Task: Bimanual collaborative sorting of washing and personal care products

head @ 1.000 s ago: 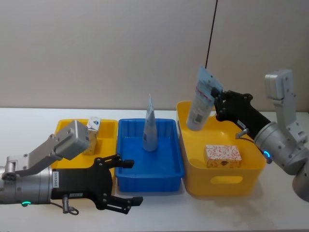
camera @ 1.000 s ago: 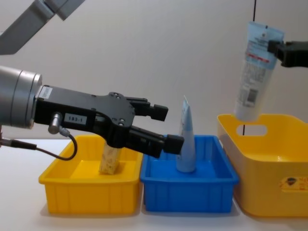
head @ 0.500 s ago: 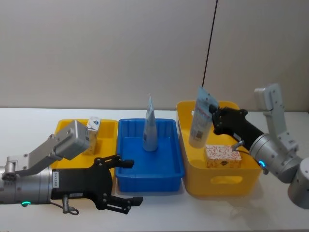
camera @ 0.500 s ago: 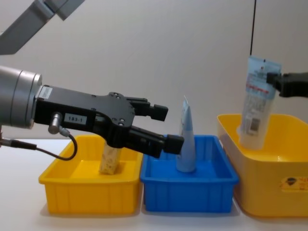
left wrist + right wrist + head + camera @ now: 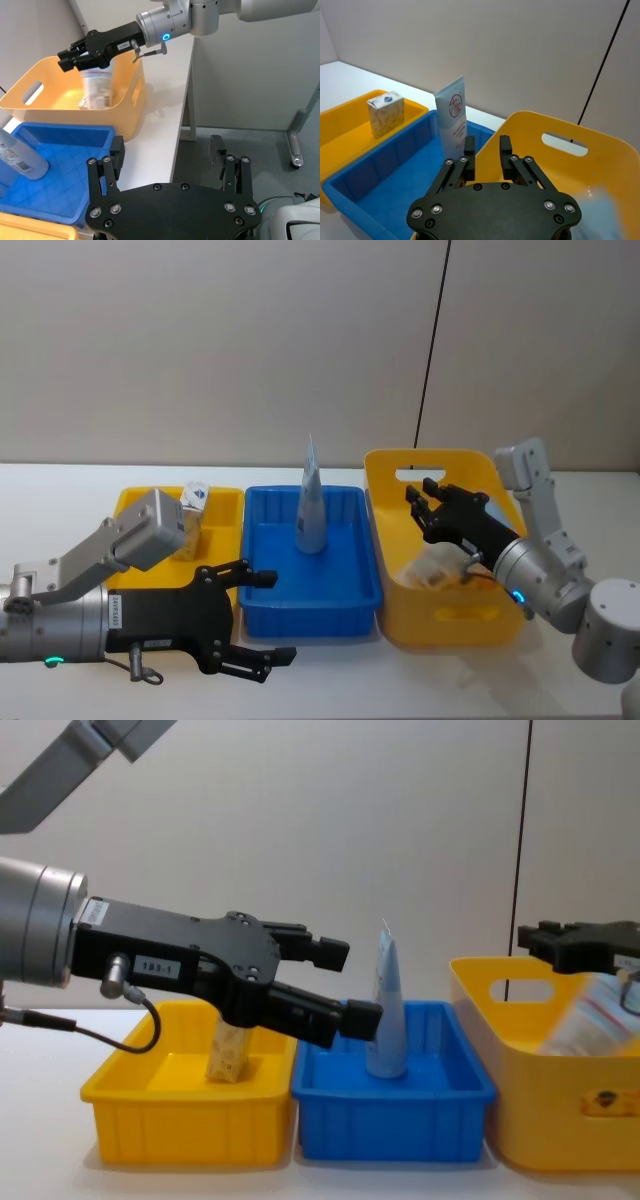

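While blurred, pouch (image 5: 432, 568) perhaps inside bin (image 5: 480, 615)

White surface (image 5: 330, 680) carries three bins in row. Shallow yellow bin (image 5: 228, 502) at left. Blue bin (image 5: 350, 590) in middle, just beside it. Tall yellow bin (image 5: 470, 615) with cut-out handles at right, touching or nearly touching blue bin. Plain grey-beige wall (image 5: 220, 350) behind. Thin dark cable (image 5: 432, 350) running down wall above tall yellow bin. Grey floor (image 5: 260, 145) beside surface's edge.
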`<state>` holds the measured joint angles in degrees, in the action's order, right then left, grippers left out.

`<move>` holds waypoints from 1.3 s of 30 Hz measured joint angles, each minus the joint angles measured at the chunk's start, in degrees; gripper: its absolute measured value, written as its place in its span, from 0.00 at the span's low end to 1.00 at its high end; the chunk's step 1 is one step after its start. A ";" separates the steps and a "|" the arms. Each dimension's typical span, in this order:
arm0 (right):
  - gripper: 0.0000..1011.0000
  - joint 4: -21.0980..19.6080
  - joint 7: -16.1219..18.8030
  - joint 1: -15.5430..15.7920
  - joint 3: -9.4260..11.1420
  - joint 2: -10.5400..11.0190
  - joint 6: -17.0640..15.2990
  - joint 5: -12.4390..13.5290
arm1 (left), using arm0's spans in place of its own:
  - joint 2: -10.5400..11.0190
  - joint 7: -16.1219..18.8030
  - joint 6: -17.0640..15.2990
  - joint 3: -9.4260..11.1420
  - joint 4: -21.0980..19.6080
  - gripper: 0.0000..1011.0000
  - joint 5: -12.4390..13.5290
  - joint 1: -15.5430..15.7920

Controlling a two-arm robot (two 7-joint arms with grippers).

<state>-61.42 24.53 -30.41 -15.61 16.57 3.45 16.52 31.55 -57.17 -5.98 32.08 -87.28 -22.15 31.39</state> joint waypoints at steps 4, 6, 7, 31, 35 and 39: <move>0.36 1.07 -0.39 -0.52 -0.09 -0.43 0.33 -0.24 | 0.00 0.00 0.00 0.00 0.00 0.99 0.00 0.00; 0.40 1.41 -0.53 -0.74 -0.09 -0.59 0.50 -0.33 | 0.00 0.00 0.00 0.00 0.00 0.99 0.00 0.00; 0.46 1.64 -0.66 -0.92 -0.08 -0.73 0.67 -0.45 | 0.00 0.00 0.00 0.00 0.00 0.99 0.00 0.00; 0.99 -2.11 3.07 -2.63 1.70 -2.12 6.98 2.65 | 0.00 0.00 0.00 0.00 0.00 0.99 0.00 0.00; 0.99 -4.03 5.10 -2.08 1.72 -1.89 7.18 4.20 | 0.00 0.00 0.00 0.00 0.00 0.99 0.00 0.00; 0.99 -6.63 7.67 -0.88 1.53 -1.28 6.82 6.07 | 0.00 0.00 0.00 0.00 0.00 0.99 0.00 0.00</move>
<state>-68.05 32.20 -31.29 -14.08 15.29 10.27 22.60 31.55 -57.17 -5.98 32.08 -87.27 -22.15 31.39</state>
